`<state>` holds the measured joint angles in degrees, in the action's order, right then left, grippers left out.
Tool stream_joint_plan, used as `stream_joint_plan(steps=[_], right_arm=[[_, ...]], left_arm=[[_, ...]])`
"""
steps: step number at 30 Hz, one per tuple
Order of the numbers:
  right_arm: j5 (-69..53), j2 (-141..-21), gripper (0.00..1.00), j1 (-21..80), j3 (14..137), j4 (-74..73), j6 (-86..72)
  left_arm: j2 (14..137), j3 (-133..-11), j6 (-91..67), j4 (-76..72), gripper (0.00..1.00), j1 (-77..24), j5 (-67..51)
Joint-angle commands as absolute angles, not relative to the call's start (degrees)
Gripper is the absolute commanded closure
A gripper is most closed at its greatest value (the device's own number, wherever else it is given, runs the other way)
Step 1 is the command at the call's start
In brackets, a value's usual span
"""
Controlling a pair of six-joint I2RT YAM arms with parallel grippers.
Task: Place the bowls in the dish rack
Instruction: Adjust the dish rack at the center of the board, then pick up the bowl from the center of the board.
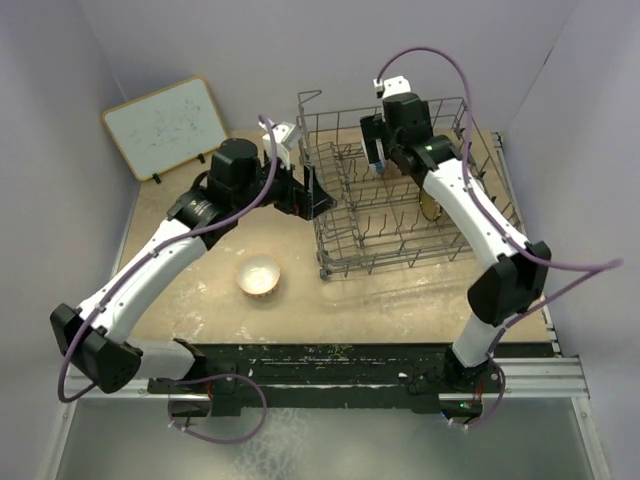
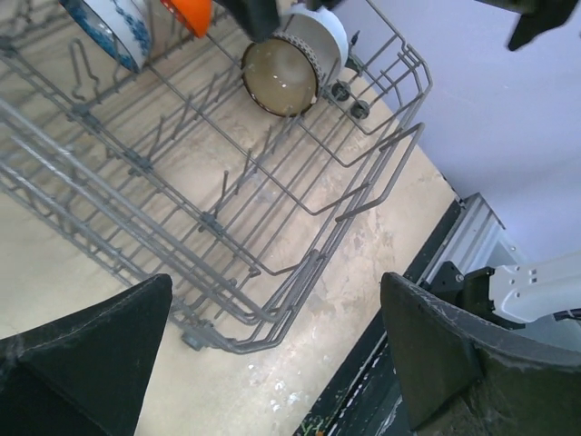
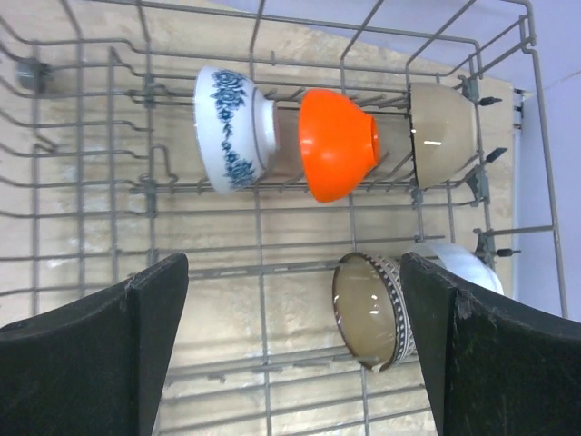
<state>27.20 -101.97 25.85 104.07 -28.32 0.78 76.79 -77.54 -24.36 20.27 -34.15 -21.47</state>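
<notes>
The grey wire dish rack (image 1: 345, 255) stands right of centre. In the right wrist view the rack (image 3: 259, 227) holds several bowls on edge: blue-and-white (image 3: 231, 127), orange-red (image 3: 336, 143), beige (image 3: 442, 133), brown-rimmed (image 3: 372, 309) and white (image 3: 458, 263). A pale bowl (image 1: 259, 275) sits upright on the table, left of the rack. No black bowl shows. My right gripper (image 1: 375, 160) hangs open and empty above the rack's back; in its own view (image 3: 295, 354) nothing is between its pads. My left gripper (image 1: 318, 195) is open and empty at the rack's left side (image 2: 272, 363).
A white board (image 1: 165, 127) leans at the back left. The rack's loop handle (image 1: 308, 100) rises at its back left corner. In the left wrist view the rack's near corner (image 2: 218, 341) lies just ahead, with the table's dark front rail (image 2: 381, 381) at the right.
</notes>
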Motion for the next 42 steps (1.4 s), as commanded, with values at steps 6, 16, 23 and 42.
stream_joint_plan(steps=[6, 16, 23, 42], right_arm=[[16.8, -82.5, 0.00, 26.1, 96.3, -26.1, -8.0], [6.4, -74.7, 0.00, 26.1, 97.2, -25.2, -12.0], [4.4, -72.1, 0.00, 26.1, 97.3, -25.6, -13.4], [4.7, -69.4, 0.00, 26.1, 94.7, -26.3, -13.4]], left_arm=[[63.3, -76.3, -20.8, 31.7, 0.00, -34.1, -10.5], [56.3, -58.7, -25.1, 29.5, 0.20, -34.1, -2.4], [64.1, -51.0, -28.3, 26.2, 0.29, -34.2, -2.7], [75.0, -38.6, -34.1, 11.4, 0.58, -37.7, 5.0]])
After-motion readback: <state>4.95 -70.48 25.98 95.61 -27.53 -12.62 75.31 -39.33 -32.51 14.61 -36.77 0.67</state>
